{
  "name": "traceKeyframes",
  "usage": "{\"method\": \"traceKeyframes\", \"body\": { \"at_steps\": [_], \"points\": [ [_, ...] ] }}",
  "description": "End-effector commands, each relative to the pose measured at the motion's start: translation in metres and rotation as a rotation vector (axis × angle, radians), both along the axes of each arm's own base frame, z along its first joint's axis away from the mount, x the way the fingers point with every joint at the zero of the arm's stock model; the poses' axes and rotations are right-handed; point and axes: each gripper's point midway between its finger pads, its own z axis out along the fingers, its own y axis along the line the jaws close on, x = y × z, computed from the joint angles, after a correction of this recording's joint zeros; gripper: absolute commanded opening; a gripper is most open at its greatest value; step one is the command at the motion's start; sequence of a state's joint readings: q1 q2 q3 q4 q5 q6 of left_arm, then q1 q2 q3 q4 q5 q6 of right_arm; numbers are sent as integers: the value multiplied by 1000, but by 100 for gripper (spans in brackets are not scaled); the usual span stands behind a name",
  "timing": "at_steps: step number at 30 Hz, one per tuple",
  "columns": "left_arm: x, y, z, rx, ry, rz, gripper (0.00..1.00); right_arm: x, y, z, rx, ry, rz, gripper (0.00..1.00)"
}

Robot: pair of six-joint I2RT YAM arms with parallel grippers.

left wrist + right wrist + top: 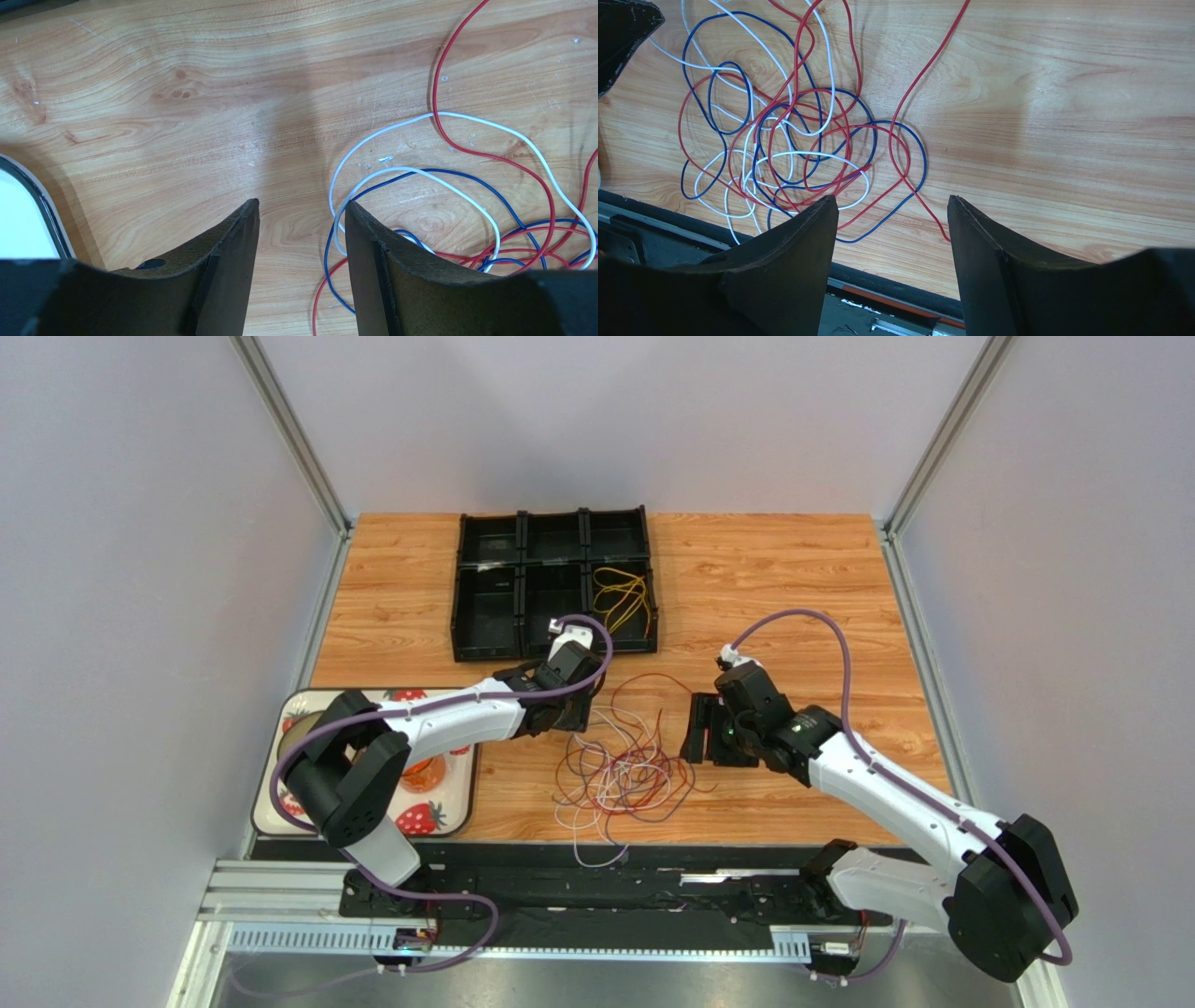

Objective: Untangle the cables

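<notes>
Left jaws: parted above bare wood, nothing is gripped.
Right jaws: parted likewise, nothing is gripped.
Cables [629, 770]: a red, blue and white tangle is laid on the surface [786, 574] between both arms.

No legible text in any view, no label, brand, number or sign readable on the desk [786, 588], the black compartment tray [522, 588], or the strawberry-patterned plate [446, 791]
</notes>
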State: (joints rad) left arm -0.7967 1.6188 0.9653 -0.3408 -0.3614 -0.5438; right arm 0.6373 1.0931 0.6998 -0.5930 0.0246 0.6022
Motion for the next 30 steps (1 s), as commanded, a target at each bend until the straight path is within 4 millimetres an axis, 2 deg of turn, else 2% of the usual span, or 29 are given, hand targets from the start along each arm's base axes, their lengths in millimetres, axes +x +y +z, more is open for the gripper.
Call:
{"method": "traceKeyframes", "body": {
  "at_steps": [1, 5, 12, 19, 25, 30],
  "points": [
    [2, -6, 6, -33, -13, -17, 56, 5, 6, 5, 22, -20, 2, 63],
    [8, -12, 3, -36, -22, -28, 54, 5, 5, 3, 18, -15, 0, 63],
    [17, -19, -22, 11, 2, -41, 49, 4, 4, 0, 12, -10, 0, 63],
    [27, -20, -26, 10, -6, -29, 45, 6, 7, -4, 12, -2, 4, 62],
    [29, -19, -32, 11, 9, -27, 35, 8, 9, -6, 8, 2, 7, 62],
    [29, -21, -36, 8, 18, -29, 22, 9, 10, -10, 1, 10, 10, 62]
  ]
}}
